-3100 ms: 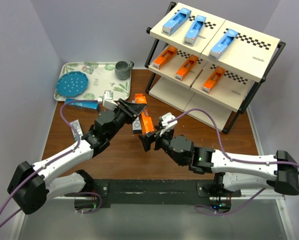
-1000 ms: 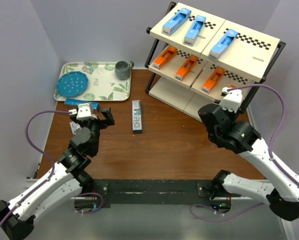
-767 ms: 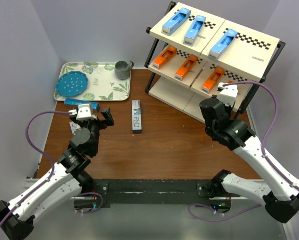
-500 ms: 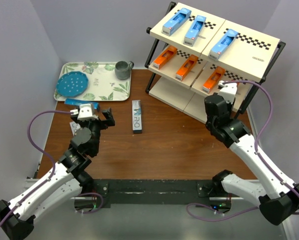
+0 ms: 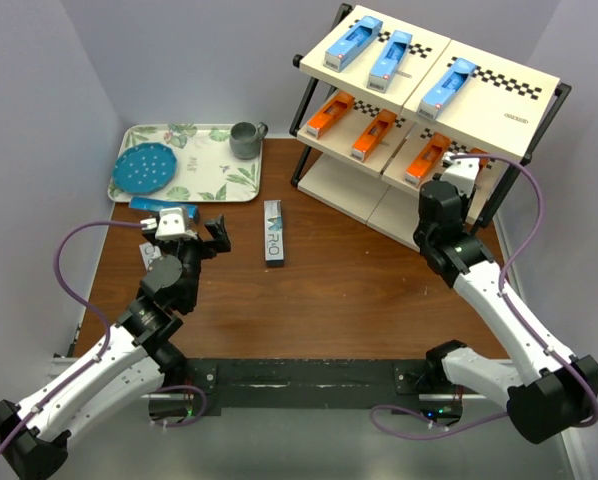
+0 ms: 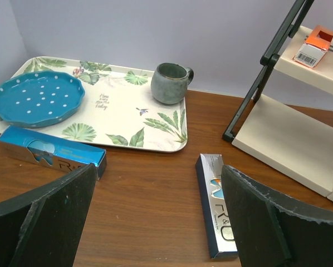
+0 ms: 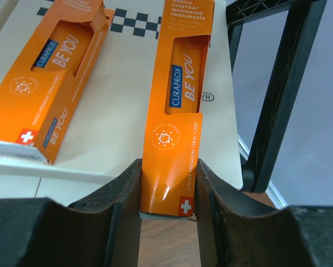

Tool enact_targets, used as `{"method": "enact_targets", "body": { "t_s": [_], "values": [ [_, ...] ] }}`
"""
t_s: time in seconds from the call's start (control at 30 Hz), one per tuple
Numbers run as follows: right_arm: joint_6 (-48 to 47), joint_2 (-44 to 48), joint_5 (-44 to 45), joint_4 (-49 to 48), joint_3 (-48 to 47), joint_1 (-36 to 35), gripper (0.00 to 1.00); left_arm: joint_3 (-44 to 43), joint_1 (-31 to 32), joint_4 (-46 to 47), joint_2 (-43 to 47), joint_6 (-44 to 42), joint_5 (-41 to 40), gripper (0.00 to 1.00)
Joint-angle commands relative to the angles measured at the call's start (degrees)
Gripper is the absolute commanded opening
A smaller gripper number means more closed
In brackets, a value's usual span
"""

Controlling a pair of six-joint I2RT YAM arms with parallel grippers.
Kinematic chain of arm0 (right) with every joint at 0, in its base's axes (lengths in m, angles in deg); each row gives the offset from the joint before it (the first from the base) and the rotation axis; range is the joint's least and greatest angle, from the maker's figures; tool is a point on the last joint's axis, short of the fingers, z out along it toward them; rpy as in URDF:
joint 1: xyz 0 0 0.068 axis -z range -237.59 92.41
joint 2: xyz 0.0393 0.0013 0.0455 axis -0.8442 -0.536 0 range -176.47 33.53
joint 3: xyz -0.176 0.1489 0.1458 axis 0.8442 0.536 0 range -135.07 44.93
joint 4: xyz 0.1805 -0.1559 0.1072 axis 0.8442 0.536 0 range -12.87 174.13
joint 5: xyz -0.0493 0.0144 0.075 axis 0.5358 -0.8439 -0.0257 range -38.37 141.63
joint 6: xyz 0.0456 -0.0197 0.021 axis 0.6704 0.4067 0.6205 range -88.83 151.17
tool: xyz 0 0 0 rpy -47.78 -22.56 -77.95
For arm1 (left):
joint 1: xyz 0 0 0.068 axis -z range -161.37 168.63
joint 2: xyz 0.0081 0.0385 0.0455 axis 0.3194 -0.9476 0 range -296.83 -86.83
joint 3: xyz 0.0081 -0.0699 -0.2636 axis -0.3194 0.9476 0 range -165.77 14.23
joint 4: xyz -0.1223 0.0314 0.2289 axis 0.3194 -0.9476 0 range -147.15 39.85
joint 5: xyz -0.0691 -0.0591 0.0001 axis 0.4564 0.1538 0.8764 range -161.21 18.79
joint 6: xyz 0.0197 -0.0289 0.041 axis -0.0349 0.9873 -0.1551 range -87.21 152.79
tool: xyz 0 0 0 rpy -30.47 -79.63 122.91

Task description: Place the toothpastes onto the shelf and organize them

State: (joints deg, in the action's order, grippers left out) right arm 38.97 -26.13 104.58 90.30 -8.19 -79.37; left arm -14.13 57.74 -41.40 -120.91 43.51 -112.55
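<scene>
Status: right gripper (image 7: 166, 194) clamped on the near end of an orange toothpaste box (image 7: 176, 122), jaws squeezing its two long sides. The box points lengthwise up the middle board of the shelf (image 7: 125, 119), far end toward the checkered strip. It is just beside a second orange box (image 7: 47, 94) on its left and near the black frame post (image 7: 278, 94) on its right. I cannot tell from the wrist view whether its underside rests on the board or hangs just above it.

The left gripper (image 6: 152, 222) is spread wide, holding nothing, well above the table (image 5: 329, 290). Three boxes lie down there: a grey-and-teal box (image 6: 216, 208) flat ahead of it, a blue box (image 6: 49, 154) just beside the near edge of the tray (image 6: 116, 108), and a white box partly hidden under the gripper.

My read: I am setting the orange box down on the middle tier. Most of the job looks done, with three boxes to go.

Risks from here:
- The board slants down toward me. If I let go with the box unsupported it may slide forward and off, since I see no clear front lip
- Letting go while the box is tilted could nudge the neighbour askew
- On pulling back, a finger or the cable could catch the post and shake the rack, shifting the blue boxes on top (image 5: 389, 57)
- The cardboard looks thin, so a harder squeeze would probably dent it
</scene>
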Motion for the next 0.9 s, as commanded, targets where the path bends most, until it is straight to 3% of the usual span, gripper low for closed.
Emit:
{"method": "enact_targets", "body": {
  "t_s": [0.0,0.27,0.87],
  "values": [
    [-1.55,-0.28,1.19,-6.93,0.56,1.56,0.31,0.06,-0.09,2.76,0.51,-0.88,0.47,0.99],
    [-1.11,-1.16,1.81,-7.81,1.44,4.29,0.33,-0.03,-0.18,2.67,0.51,-0.79,0.74,0.99],
    [-3.66,-0.20,-3.19,-7.55,2.41,7.01,0.53,-0.03,-0.18,2.85,-0.19,-0.70,1.53,0.98]
  ]
}}
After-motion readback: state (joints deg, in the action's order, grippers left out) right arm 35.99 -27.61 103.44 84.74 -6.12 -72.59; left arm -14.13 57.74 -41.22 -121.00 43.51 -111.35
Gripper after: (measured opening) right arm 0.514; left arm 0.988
